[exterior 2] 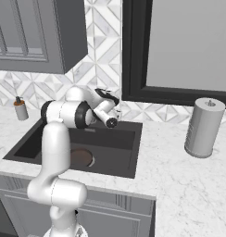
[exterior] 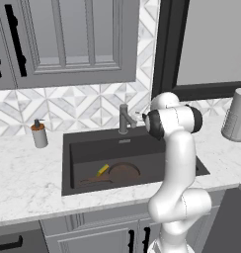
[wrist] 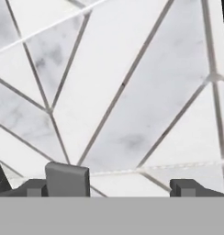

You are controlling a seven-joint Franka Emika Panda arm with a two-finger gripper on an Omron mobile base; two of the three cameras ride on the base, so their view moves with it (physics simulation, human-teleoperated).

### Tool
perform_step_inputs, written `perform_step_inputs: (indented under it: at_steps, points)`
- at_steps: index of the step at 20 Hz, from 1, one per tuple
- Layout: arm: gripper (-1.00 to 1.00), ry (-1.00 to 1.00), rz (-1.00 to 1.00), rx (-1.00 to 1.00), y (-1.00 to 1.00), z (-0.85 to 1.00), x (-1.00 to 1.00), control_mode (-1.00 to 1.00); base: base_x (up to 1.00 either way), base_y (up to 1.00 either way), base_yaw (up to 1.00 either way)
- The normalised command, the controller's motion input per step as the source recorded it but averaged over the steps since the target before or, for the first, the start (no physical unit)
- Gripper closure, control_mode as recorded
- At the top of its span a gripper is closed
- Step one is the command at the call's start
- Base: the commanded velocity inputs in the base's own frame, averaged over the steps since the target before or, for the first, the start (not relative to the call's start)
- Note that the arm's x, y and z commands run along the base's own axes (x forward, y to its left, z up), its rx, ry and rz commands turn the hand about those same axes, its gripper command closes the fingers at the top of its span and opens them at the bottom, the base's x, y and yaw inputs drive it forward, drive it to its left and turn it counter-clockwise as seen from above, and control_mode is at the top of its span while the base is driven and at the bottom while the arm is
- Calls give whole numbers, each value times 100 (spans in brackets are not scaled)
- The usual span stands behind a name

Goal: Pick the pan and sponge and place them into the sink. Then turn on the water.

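Note:
The black sink (exterior: 73, 163) is set into the marble counter. The dark brown pan (exterior: 121, 173) lies on the sink floor with its handle pointing left, and part of the pan (exterior 2: 82, 158) shows past my arm in the right base view. The sponge (exterior: 102, 169), yellow face up, rests against the pan's left rim. The grey faucet (exterior: 124, 118) stands behind the basin, and the water is out of view. My gripper (wrist: 109, 188) is open and holds nothing. It hovers at the faucet's top, facing the tiled wall, with a grey block (wrist: 67, 179) between its tips.
A soap dispenser (exterior: 39, 133) stands on the counter left of the sink. A grey paper towel roll (exterior 2: 204, 127) stands to the right. Grey cabinets (exterior: 68, 39) hang above, and a dark-framed window (exterior 2: 179, 46) is behind the counter.

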Motion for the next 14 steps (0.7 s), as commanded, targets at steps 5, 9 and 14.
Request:
perform_step_inputs:
  at_steps: [5,9,14]
  points:
    - [-100,1,0,6,-99,0,0,-100,0,0,0]
    - [-100,0,0,5,-97,0,0,-100,0,0,0]
    - [-100,0,0,5,-95,0,0,-100,0,0,0]
